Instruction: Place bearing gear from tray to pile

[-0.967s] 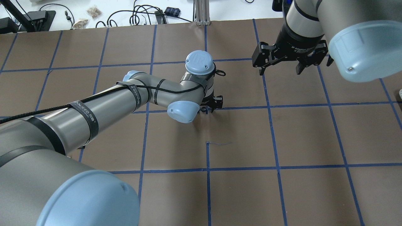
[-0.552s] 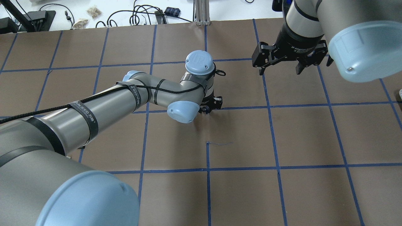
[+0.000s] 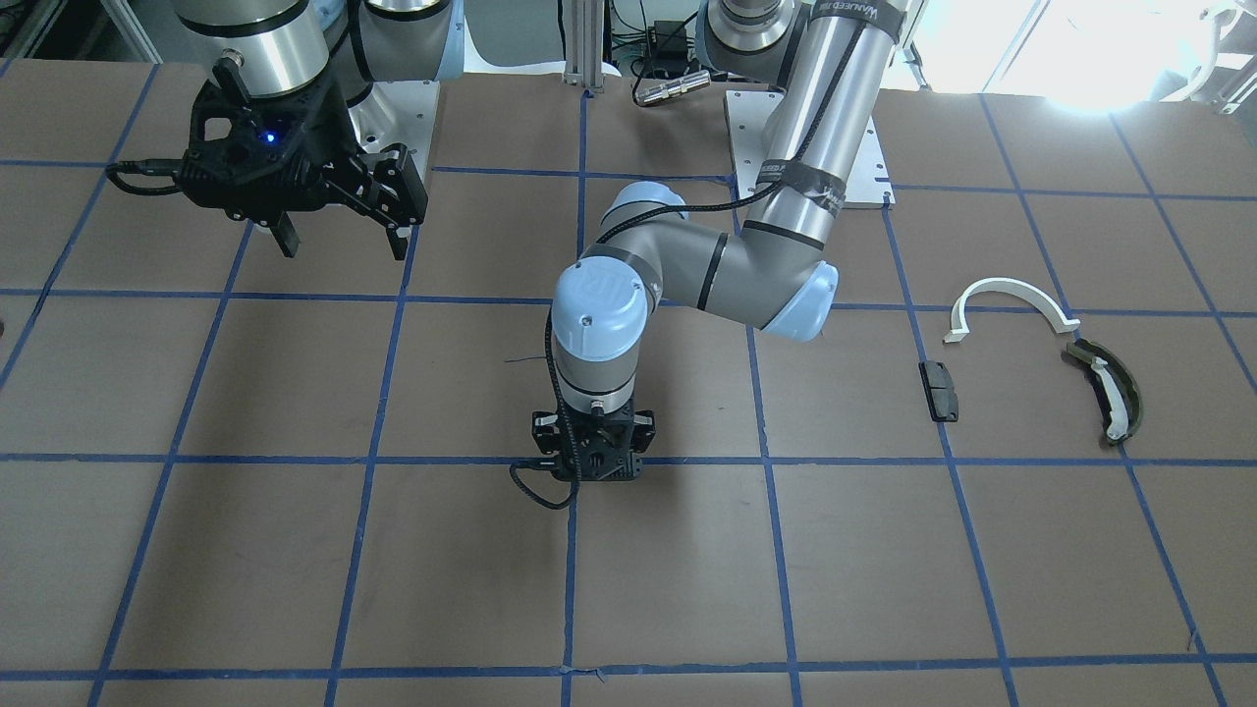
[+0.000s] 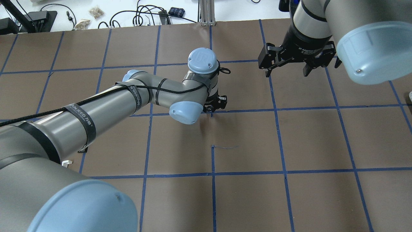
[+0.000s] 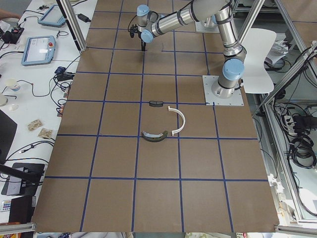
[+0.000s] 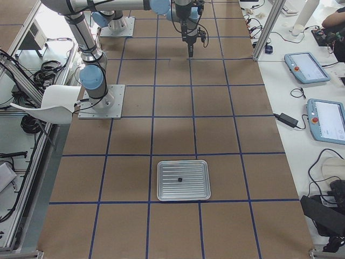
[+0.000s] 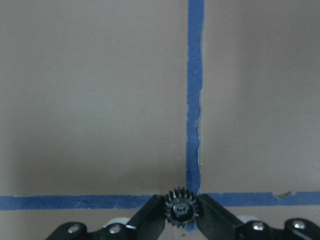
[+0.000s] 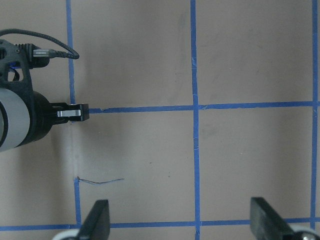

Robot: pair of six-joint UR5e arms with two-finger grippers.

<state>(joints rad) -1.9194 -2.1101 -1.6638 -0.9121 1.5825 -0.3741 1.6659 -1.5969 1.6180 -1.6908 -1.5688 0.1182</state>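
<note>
My left gripper is shut on a small black toothed bearing gear, held low over a crossing of blue tape lines near the table's middle. The pile lies apart, on the robot's left side: a white half-ring arc, a dark olive curved piece with a white strip and a small black block. The metal tray lies at the table's right end with a small dark part on it. My right gripper is open and empty, held above the table.
The table is brown paper with a blue tape grid. A thin scrap of wire lies near the left gripper. Cables and small items sit past the far edge. The left arm's elbow hangs between the gripper and the pile.
My left arm has barely moved in the overhead view, and the gripper has closed on the gear. The right arm has not moved.
</note>
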